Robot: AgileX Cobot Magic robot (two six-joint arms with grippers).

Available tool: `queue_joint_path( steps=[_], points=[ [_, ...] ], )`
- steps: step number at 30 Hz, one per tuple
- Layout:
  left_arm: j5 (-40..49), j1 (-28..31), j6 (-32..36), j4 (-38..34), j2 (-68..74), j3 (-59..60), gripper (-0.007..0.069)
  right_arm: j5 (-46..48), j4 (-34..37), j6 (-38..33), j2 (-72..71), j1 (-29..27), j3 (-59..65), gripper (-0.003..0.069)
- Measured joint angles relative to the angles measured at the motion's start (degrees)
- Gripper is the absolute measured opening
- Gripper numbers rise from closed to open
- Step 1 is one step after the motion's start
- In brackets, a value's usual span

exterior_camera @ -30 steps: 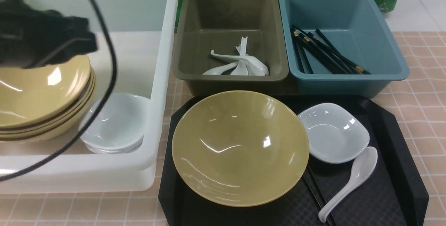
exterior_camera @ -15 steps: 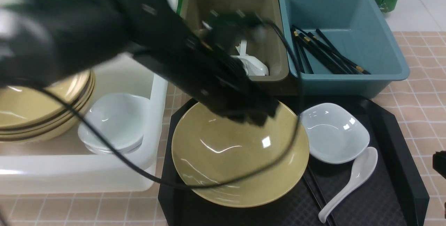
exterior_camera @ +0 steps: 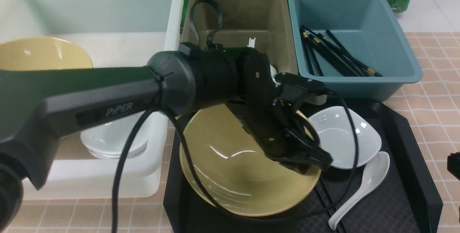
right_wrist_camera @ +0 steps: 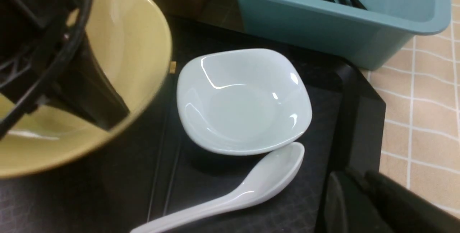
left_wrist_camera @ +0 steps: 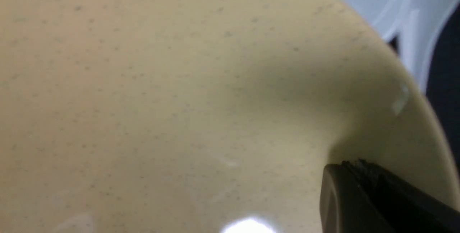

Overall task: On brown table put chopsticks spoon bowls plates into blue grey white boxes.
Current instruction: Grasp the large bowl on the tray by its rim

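Observation:
A large yellow bowl (exterior_camera: 230, 175) sits on the black tray (exterior_camera: 402, 190). My left gripper (exterior_camera: 312, 163) is at its right rim. In the left wrist view the bowl (left_wrist_camera: 179, 100) fills the frame and one of my fingers (left_wrist_camera: 359, 197) lies against its inner wall; the other finger is hidden. A white square dish (exterior_camera: 341, 143) and a white spoon (exterior_camera: 366, 182) lie right of the bowl, with black chopsticks (exterior_camera: 329, 200) beside it. My right gripper (right_wrist_camera: 359, 186) hangs over the tray's right edge with its fingers together and empty, near the dish (right_wrist_camera: 244, 100) and spoon (right_wrist_camera: 258, 182).
The white box (exterior_camera: 107, 10) at the left holds yellow bowls (exterior_camera: 39, 53) and white dishes (exterior_camera: 111, 139). The grey box (exterior_camera: 244, 10) stands behind the tray, its spoons mostly hidden by my arm. The blue box (exterior_camera: 359, 14) holds black chopsticks (exterior_camera: 334, 53).
My left arm has swung from over the white box across to the tray and come down, with its gripper now at the yellow bowl's right rim. The yellow bowl has shifted slightly; the white dish on the tray has not moved.

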Motion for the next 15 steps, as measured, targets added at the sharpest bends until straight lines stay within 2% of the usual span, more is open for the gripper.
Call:
queue_joint_path(
  steps=[5, 7, 11, 15],
  points=[
    [2.78, -1.08, 5.19, -5.99, 0.00, -4.38, 0.0006, -0.17, 0.00, -0.02, 0.00, 0.00, 0.00, 0.0097],
    [4.13, -0.93, 5.50, -5.51, 0.00, -6.24, 0.0006, -0.17, 0.00, -0.06, 0.00, 0.00, 0.00, 0.0098],
    [8.06, 1.04, 2.67, 2.09, 0.00, -11.36, 0.0014, -0.25, 0.00, -0.18, 0.00, 0.00, 0.00, 0.0100],
    [11.77, 4.75, -5.34, 14.68, 0.00, -13.57, 0.0077, -0.62, 0.00, -0.18, 0.00, 0.00, 0.00, 0.0103]
  ],
)
